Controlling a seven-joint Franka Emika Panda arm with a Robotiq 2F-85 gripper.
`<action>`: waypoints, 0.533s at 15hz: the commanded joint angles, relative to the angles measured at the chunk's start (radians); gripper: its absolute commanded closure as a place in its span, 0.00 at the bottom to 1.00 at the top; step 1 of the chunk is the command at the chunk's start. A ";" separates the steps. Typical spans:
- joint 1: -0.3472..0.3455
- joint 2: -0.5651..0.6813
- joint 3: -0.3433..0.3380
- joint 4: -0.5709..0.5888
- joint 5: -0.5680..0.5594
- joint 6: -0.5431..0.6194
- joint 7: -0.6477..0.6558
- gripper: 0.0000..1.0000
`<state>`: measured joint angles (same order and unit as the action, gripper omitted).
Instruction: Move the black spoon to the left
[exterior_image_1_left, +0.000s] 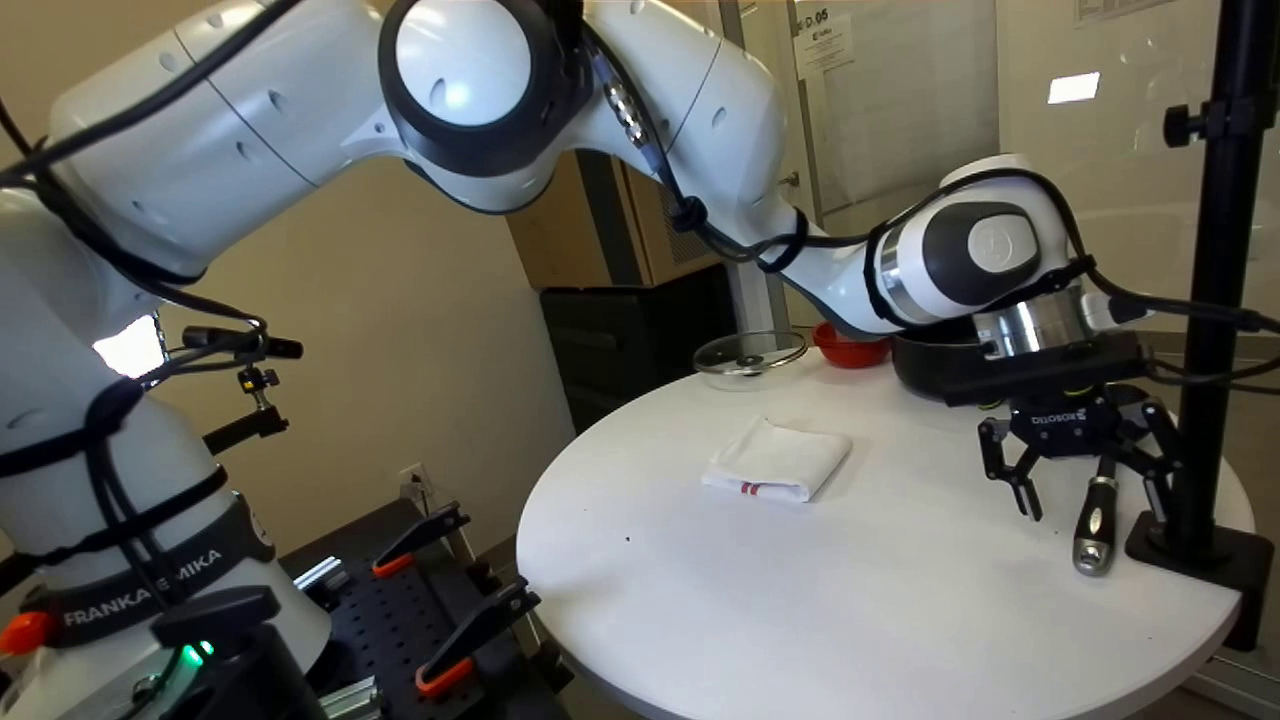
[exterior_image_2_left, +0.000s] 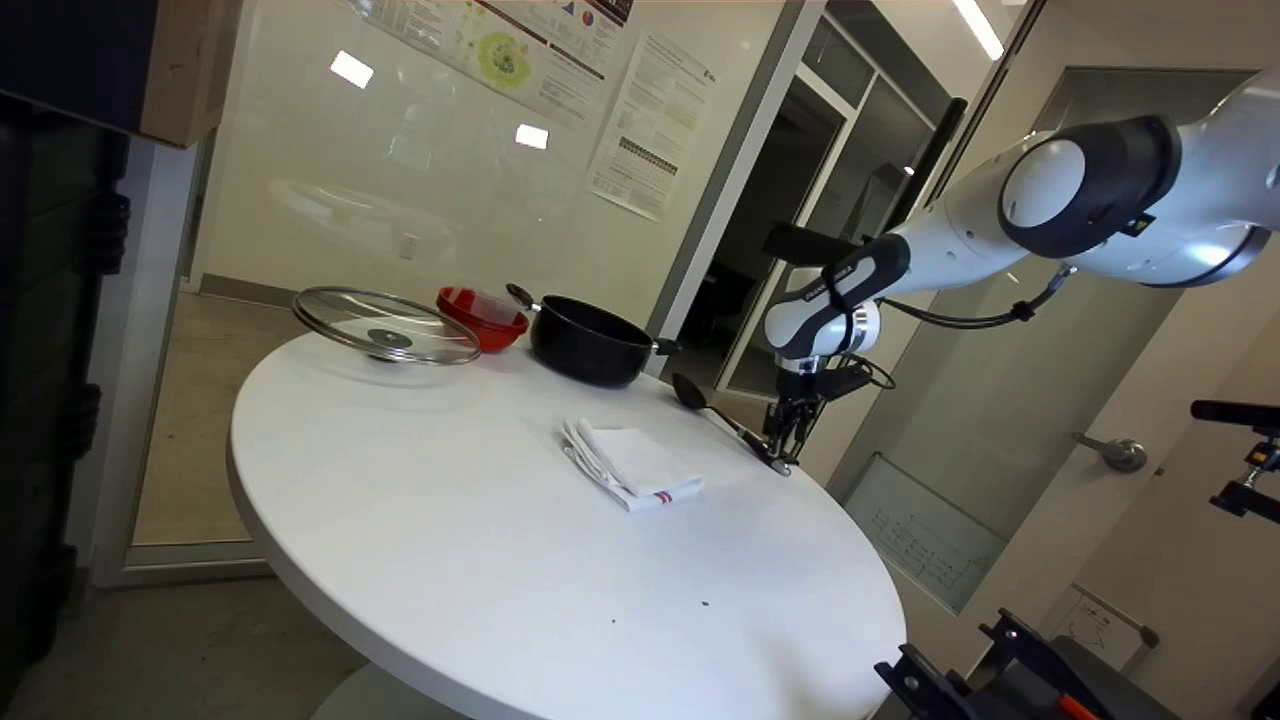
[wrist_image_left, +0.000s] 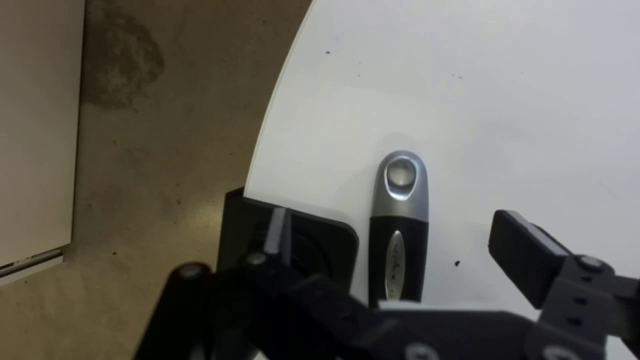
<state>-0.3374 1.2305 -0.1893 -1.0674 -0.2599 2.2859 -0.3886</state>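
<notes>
The black spoon lies on the white table (exterior_image_1_left: 760, 610) near its edge. Its handle (exterior_image_1_left: 1097, 520) has a silver end. In an exterior view its round black bowl (exterior_image_2_left: 688, 391) points toward the pot. In the wrist view the silver and black handle (wrist_image_left: 399, 210) lies between the fingers; the bowl is out of view there. My gripper (exterior_image_1_left: 1095, 505) is open above the handle, with one finger on each side and gaps between. It also shows at the handle end in an exterior view (exterior_image_2_left: 785, 450). In the wrist view the open gripper (wrist_image_left: 395, 242) holds nothing.
A black stand pole (exterior_image_1_left: 1212, 270) with a flat base (wrist_image_left: 332, 232) stands close beside the handle at the table edge. A folded white towel (exterior_image_1_left: 775, 465), black pot (exterior_image_2_left: 590, 345), red bowl (exterior_image_2_left: 482, 318) and glass lid (exterior_image_2_left: 385, 325) are on the table.
</notes>
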 joint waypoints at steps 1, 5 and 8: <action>0.008 0.058 -0.024 0.069 -0.015 0.013 0.028 0.00; 0.008 0.097 -0.031 0.112 -0.015 0.016 0.036 0.01; 0.006 0.119 -0.028 0.138 -0.011 0.012 0.032 0.29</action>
<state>-0.3361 1.2985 -0.2056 -1.0006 -0.2607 2.2968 -0.3752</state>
